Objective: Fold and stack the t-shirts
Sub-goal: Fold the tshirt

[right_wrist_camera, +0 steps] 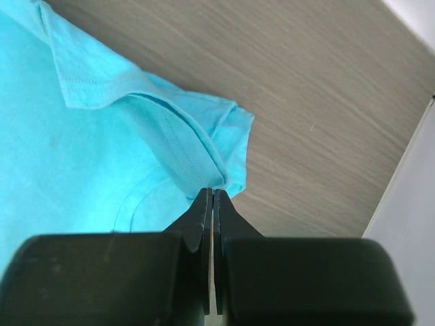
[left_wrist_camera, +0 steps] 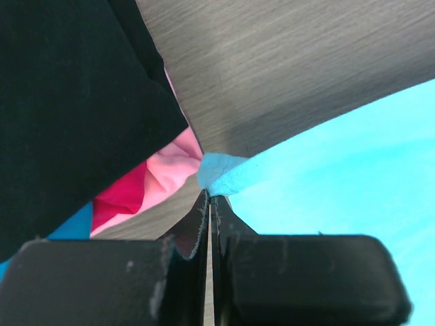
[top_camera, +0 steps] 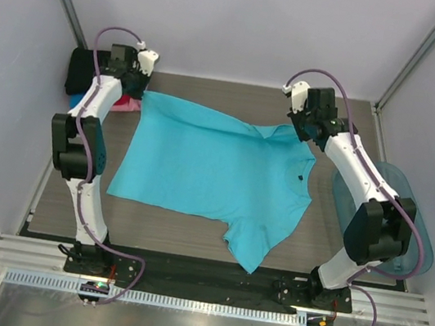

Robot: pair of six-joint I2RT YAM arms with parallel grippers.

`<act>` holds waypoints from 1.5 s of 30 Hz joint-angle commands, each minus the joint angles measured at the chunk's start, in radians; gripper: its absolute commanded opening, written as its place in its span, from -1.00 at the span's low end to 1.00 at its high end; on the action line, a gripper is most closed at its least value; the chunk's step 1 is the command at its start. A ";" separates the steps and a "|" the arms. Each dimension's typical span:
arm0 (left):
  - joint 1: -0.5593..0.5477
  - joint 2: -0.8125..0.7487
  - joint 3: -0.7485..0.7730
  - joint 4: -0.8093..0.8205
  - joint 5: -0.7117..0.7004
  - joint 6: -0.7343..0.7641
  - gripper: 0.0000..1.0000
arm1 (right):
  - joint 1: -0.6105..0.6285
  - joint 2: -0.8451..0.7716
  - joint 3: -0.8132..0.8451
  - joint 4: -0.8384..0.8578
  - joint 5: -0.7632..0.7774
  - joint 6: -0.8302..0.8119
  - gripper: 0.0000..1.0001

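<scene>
A turquoise t-shirt [top_camera: 211, 174] lies spread on the wooden table [top_camera: 204, 91], one sleeve pointing to the near edge. My left gripper [top_camera: 139, 83] is shut on its far left corner [left_wrist_camera: 221, 173]. My right gripper [top_camera: 302, 127] is shut on its far right edge, a folded sleeve hem [right_wrist_camera: 204, 159]. A stack of folded shirts sits at the far left: black [top_camera: 81, 71] on top, pink-red [top_camera: 127, 104] below. In the left wrist view the black one [left_wrist_camera: 75, 102], the pink-red one [left_wrist_camera: 146, 183] and a blue one [left_wrist_camera: 71, 227] show.
A translucent teal plastic tub [top_camera: 407, 218] stands at the table's right edge behind my right arm. Grey enclosure walls close in the left, right and far sides. A metal rail [top_camera: 199, 280] with the arm bases runs along the near edge.
</scene>
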 commanded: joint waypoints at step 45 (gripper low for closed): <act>0.012 0.179 0.260 -0.218 0.089 -0.144 -0.40 | -0.126 0.165 -0.040 -0.018 -0.170 0.065 -0.35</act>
